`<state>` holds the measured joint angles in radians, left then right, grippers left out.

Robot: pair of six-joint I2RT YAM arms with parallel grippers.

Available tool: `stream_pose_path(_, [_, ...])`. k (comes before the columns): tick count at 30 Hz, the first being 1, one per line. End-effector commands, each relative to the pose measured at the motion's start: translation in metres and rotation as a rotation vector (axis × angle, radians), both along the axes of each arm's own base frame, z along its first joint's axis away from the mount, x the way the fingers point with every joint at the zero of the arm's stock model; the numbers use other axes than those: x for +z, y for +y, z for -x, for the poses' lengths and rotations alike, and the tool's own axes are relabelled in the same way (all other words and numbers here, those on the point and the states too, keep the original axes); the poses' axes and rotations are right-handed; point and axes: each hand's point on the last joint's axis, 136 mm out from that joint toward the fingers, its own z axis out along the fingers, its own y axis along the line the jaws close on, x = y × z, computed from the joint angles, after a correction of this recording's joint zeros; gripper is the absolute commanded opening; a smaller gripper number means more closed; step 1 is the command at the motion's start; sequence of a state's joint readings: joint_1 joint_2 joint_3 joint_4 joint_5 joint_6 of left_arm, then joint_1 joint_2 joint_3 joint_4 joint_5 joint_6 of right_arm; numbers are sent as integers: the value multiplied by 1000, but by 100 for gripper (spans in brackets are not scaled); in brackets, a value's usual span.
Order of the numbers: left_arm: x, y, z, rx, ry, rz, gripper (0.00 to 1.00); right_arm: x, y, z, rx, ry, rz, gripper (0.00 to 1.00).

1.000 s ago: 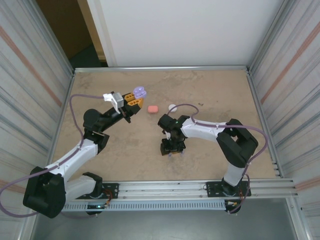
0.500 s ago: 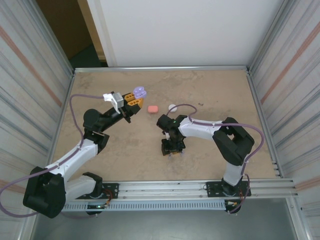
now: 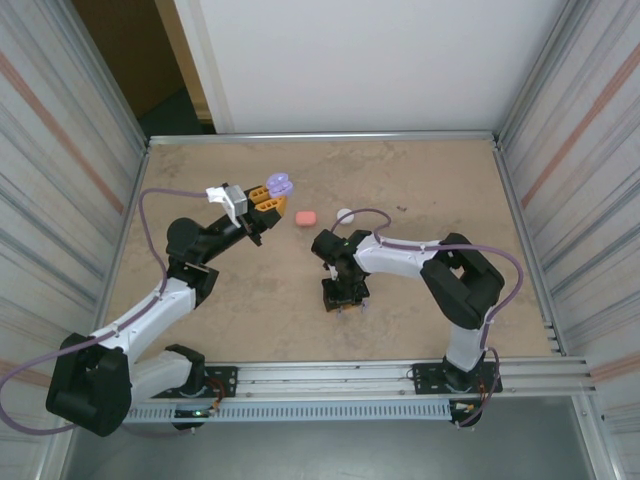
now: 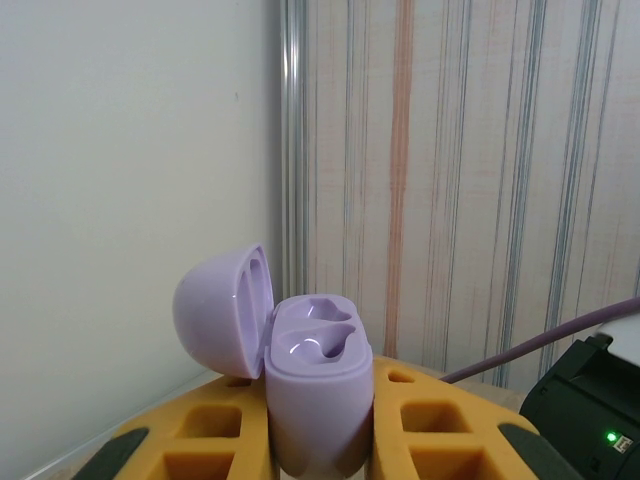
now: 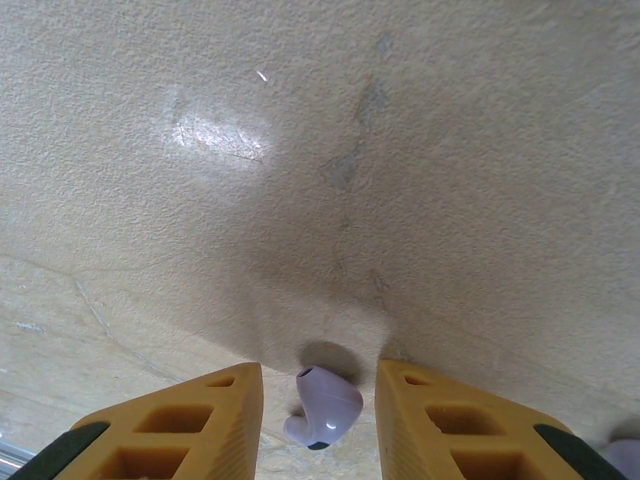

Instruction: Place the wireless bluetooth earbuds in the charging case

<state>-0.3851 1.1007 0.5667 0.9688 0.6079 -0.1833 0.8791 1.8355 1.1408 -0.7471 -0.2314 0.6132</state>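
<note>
well, open purple case (image 4: 318, 395), left pincer (image 4: 322, 445)

Open purple case (image 4: 312, 390) base cut by bottom edge, a purple earbud (image 5: 627, 452) clipped at lower right corner of the right wrist view

Wide bare table (image 3: 440, 180) on the far right and along the near edge, so passage is easy there. The middle is tighter. The pink case (image 3: 306, 217) and white case (image 3: 345, 214) sit between the 2 arms, just beyond the right gripper (image 3: 343, 300). Its fingers straddle 1 purple earbud (image 5: 323, 407) with slim gaps. The left gripper (image 3: 265, 203) holds the open purple case (image 4: 310, 380) aloft, blocking the far-left lane.
</note>
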Motion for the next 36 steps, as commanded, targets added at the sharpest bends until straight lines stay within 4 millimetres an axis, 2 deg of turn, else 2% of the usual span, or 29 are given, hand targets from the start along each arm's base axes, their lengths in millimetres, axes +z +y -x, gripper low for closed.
stream_pose_path(1, [14,4,5,9,-54,10,0,-7,0,5,31,19,28,32])
stream_pose_path(6, [13,4,4,11,-53,10,0,-6,0,6,36,16,29,30])
stream_pose_path(10, [13,4,4,10,-52,10,0,-4,0,6,41,12,25,21])
stream_pose_path(13, [13,4,4,12,-50,10,0,-2,0,6,44,5,22,19])
stream_pose_path(22, [12,4,4,8,-51,9,0,21,0,-5,95,-82,-27,16])
stream_pose_path(28, [12,2,6,-7,-57,3,0,54,-2,-15,153,-170,-108,17])
stream_pose_path(36, [12,-1,7,-34,-60,4,0,133,-11,-41,132,-310,-335,18])
